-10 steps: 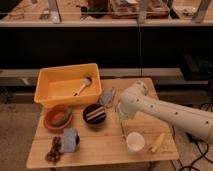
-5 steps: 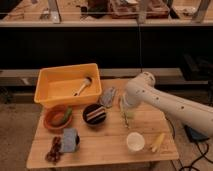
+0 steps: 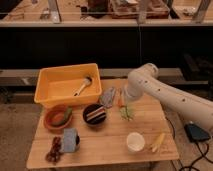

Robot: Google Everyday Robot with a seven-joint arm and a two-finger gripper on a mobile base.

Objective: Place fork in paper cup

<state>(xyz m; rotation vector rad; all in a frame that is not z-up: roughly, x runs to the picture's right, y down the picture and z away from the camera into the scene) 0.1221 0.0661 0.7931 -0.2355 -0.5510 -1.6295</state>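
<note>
The paper cup (image 3: pixel 135 142), small, round and off-white, stands upright near the front right of the wooden table (image 3: pixel 110 147). My white arm reaches in from the right, and the gripper (image 3: pixel 122 99) hangs low over the back middle of the table, well behind the cup and next to a grey crumpled item (image 3: pixel 107 96). I cannot make out the fork; it may be hidden at the gripper. A short yellow stick (image 3: pixel 157 142) lies just right of the cup.
A yellow bin (image 3: pixel 55 90) at the back left holds a light-handled utensil (image 3: pixel 82 86). A black bowl (image 3: pixel 95 114) and a reddish-brown bowl (image 3: pixel 57 118) stand mid-left. A green item (image 3: pixel 125 113) lies below the gripper. A bluish packet (image 3: pixel 70 139) and dark red item (image 3: pixel 54 150) sit front left.
The arm has moved a little further back over the table. The cup and bowls have not moved.
</note>
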